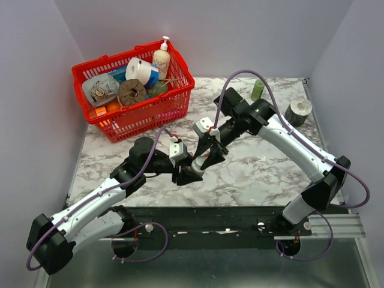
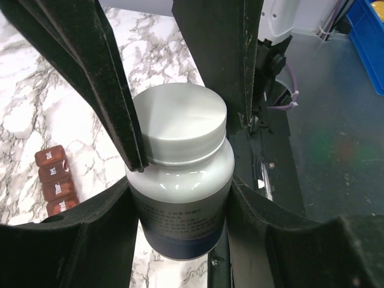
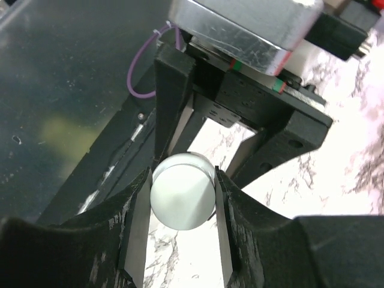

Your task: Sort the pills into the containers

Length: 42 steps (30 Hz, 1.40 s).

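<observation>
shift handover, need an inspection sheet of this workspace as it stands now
surface: marble table, no spills seen
job's things: pill bottle, white cap on; red-brown pill strip lying on the table; no loose pills seen
clutter: red basket full of items; green bottle; grey roll
grippers: left claw shut on the bottle body; right claw shut on the cap
cables: purple cables looped along both arms
surroundings: grey walls; blue crate off the table

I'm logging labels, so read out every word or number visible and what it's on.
No text is legible.
Label on the pill bottle: fine print, blurred.
Its cap: blank.
Lids of the containers: white marks, too small.
Items in the red basket: labels too small.
</observation>
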Available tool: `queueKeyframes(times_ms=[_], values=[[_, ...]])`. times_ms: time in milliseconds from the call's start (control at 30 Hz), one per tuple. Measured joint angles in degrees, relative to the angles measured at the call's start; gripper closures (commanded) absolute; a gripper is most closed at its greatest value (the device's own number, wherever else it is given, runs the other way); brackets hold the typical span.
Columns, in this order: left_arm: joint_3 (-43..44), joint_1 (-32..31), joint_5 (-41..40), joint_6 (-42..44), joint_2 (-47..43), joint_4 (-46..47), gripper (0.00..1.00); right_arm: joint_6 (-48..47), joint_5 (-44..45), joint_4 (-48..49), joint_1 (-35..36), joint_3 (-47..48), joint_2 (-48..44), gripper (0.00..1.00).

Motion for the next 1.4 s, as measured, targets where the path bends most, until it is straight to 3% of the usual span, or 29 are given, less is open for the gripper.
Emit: queueKeyframes(times_ms=[133,233,300,400,433,500,533,567,667,767,900,1000,1133,1233,1400], values=[[-1.31,-0.13,-6.32,-0.72,-1.57,0.2,1.0,15.54,4.24,12.5,-0.22,-5.6,-3.08,0.76],[-2.91,-1.55,-17.25,-0.76,-3.13,0.66,1.0,32.7,12.13,25.9,-0.39,-11.78,-5.92,0.75],[-4.28,-3.23,-26.29,-0.55,-3.3,2.08,1.0,43.43,18.05,33.46,-0.44,-15.3,-6.97,0.7],[-5.16,-4.85,-36.28,-0.44,-2.56,3.21,1.0,54.64,23.41,41.35,-0.55,-18.18,-6.69,0.5],[-5.16,-5.03,-38.14,-0.42,-1.97,3.72,1.0,56.96,24.46,42.95,-0.72,-18.58,-6.49,0.37],[-5.16,-5.07,-40.17,-0.26,-0.98,5.07,1.0,59.54,25.51,44.7,-1.07,-18.64,-6.16,0.21],[-5.11,-5.03,-40.68,-0.04,-0.85,6.36,1.0,60.08,25.44,44.7,-1.11,-18.64,-6.12,0.07],[-5.11,-5.03,-40.81,0.26,-0.96,7.39,1.0,60.37,25.14,44.19,-1.2,-18.36,-6.12,0.01],[-4.96,-4.63,-37.88,1.33,-2.64,8.2,1.0,57.22,22.05,41.72,-2.64,-15.34,-5.92,0.0],[-4.94,-3.04,-32.35,1.88,-5.16,7.19,1.0,48.17,16.04,34.88,-4.46,-8.28,-5.77,0.0],[-4.94,-0.44,-22.58,2.08,-8.57,4.0,1.0,28.02,9.2,23.21,-5.27,0.66,-6.14,0.0],[-4.57,0.87,-15.85,2.14,-9.09,1.73,1.0,9.07,4.94,10.69,-4.96,3.5,-6.1,0.0],[-2.56,1.53,-7.87,2.1,-6.4,-0.76,1.0,-7.41,4.02,0.07,-2.36,4.31,-3.23,0.02],[-1.33,1.64,-3.8,1.84,-3.96,-1.09,1.0,-10.05,4.17,-2.03,0.09,3.15,-2.01,0.04],[-0.15,1.64,-0.13,1.46,-1.33,-1.07,1.0,-10.91,4.81,-3.8,1.99,1.4,-1.88,0.18]])
